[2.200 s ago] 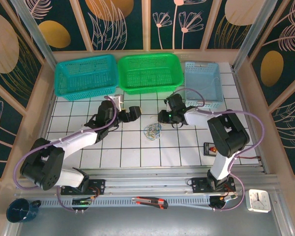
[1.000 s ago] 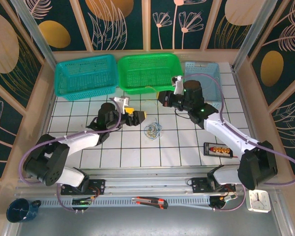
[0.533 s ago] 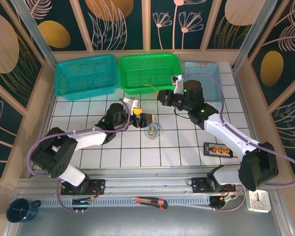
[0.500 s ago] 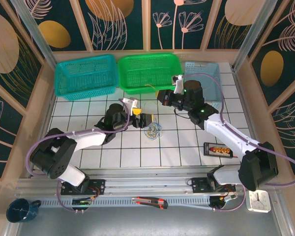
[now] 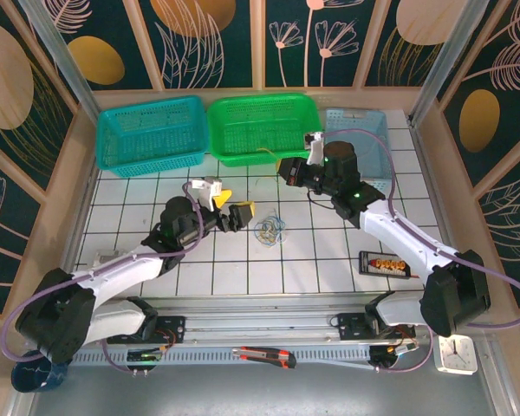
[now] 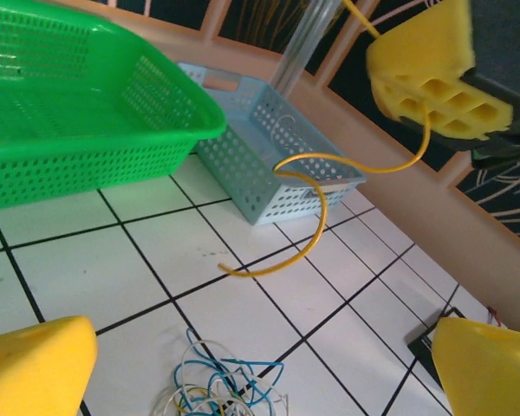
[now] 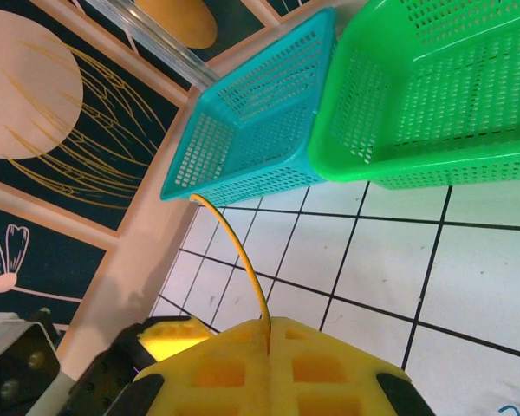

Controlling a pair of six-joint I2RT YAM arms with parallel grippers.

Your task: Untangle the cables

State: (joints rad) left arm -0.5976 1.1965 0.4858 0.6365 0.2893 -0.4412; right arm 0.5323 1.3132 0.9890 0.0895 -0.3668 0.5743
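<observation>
On the white tiled bench (image 5: 329, 260), a knot of thin white and blue wires (image 5: 269, 230) lies before the spread left pincer (image 5: 240, 212); the right pincer (image 7: 269, 328) pinches one yellow wire (image 6: 321, 208), lifted free; the rest looks tangled.

- A robot test cell in a lab is indicated: two white-and-black jointed arms (image 5: 399, 234) are bolted to a slotted aluminium rail (image 5: 260, 312) at the near edge.
- The white tiled tabletop (image 5: 329, 260) is enclosed by aluminium posts (image 5: 59, 52) and dark flower-printed panels (image 5: 347, 43).
- Teal (image 5: 147, 134), green (image 5: 260, 126) and pale-blue (image 5: 373, 130) perforated plastic baskets are lined along the far edge.
</observation>
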